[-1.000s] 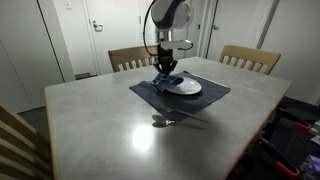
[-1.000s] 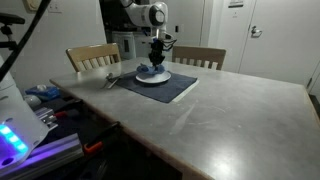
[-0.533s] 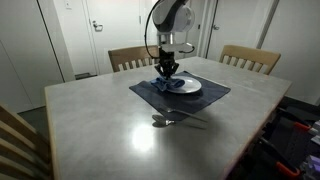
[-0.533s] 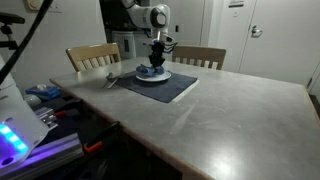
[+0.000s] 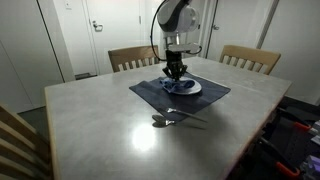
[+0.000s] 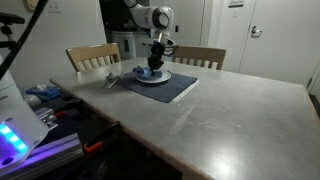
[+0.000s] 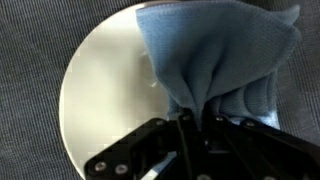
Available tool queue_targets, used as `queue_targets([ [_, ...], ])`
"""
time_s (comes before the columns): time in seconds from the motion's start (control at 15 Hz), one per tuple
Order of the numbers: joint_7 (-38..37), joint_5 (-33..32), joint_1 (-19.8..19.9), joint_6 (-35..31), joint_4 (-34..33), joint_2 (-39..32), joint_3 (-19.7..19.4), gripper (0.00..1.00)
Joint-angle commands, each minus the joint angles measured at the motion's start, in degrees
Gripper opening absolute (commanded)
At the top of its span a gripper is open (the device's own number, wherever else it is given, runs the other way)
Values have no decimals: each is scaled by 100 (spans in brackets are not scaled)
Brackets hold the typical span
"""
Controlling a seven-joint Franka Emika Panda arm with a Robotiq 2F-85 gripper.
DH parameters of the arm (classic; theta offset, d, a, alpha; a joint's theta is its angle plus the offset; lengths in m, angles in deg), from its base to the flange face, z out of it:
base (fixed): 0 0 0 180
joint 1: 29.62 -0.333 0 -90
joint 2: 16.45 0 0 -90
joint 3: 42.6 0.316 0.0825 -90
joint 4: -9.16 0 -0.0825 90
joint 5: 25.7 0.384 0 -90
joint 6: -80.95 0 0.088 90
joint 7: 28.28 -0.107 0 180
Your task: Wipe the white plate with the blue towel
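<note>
Where the blue towel (image 7: 215, 60) bunches up, the end effector (image 7: 188, 118) has it pinched tight from above, pressing the cloth down on the white plate (image 7: 100, 95) directly beneath. Under that plate a dark placemat (image 5: 148, 93) spreads out on all sides of the end effector, flat on the grey tabletop (image 5: 90, 130). A metal utensil (image 5: 178, 120) lies well apart from it, off the mat. Beyond it stand two wooden chairs (image 5: 130, 57).
</note>
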Motion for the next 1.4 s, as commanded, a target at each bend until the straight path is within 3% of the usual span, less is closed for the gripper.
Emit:
queue_targets([
  [0.0,314,264,172,339,356,249,140,3],
  [0.27,256,237,96,552,411,206,28,3],
  [0.53,57,-53,-8,78,502,189,-198,3],
  [0.87,-677,-336,-125,28,431,161,-495,3],
  [1.07,-502,25,114,-232,259,-12,-267,3],
  [1.33,280,672,364,-805,290,-17,138,3],
])
